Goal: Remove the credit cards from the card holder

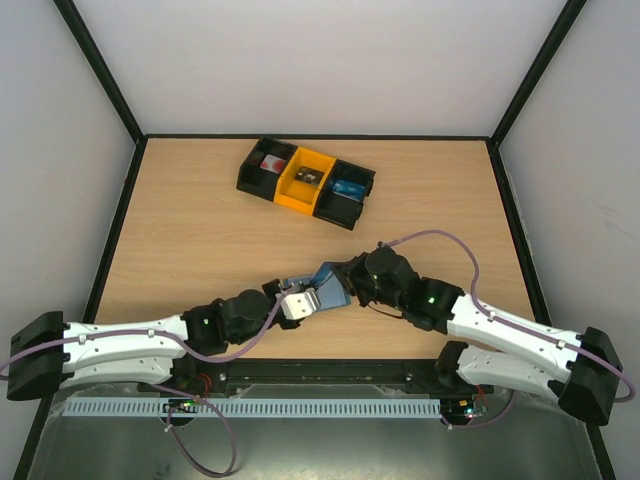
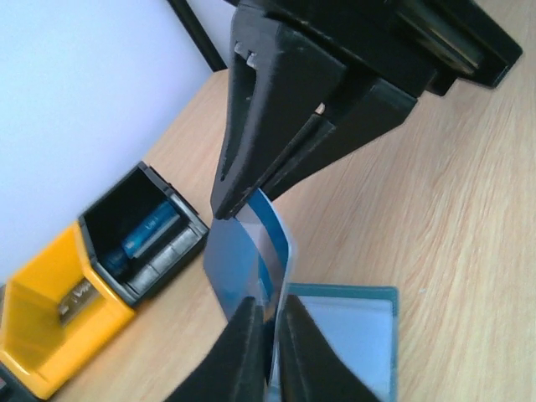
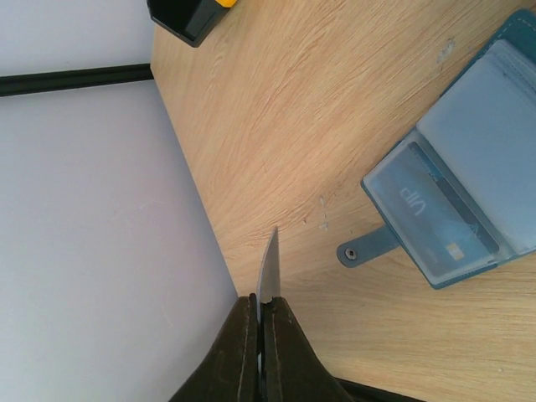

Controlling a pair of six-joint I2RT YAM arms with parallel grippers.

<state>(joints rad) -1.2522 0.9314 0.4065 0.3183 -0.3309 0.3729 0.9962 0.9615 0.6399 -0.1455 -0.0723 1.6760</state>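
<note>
A pale wood-grain table (image 1: 200,230) fills my view, closed in by matte white walls (image 1: 330,60) and a black frame (image 1: 320,136). Far back sits a hard plastic tray (image 1: 295,203), a yellow bin between two black ones.

My left arm (image 1: 120,345) and right arm (image 1: 500,325) stretch low from the near corners and meet over the near middle of the table.

The card holder (image 3: 494,151) lies open and flat there. It is soft slate-blue with clear pockets, one showing a tucked card (image 3: 435,222), and has a small snap tab (image 3: 366,249).

My left gripper (image 2: 270,314) is clamped on the lower edge of a glossy blue card (image 2: 251,268) with a pale stripe. My right gripper (image 3: 262,300) is pressed tight on a thin card (image 3: 268,268) seen edge-on. It is the same one.
</note>
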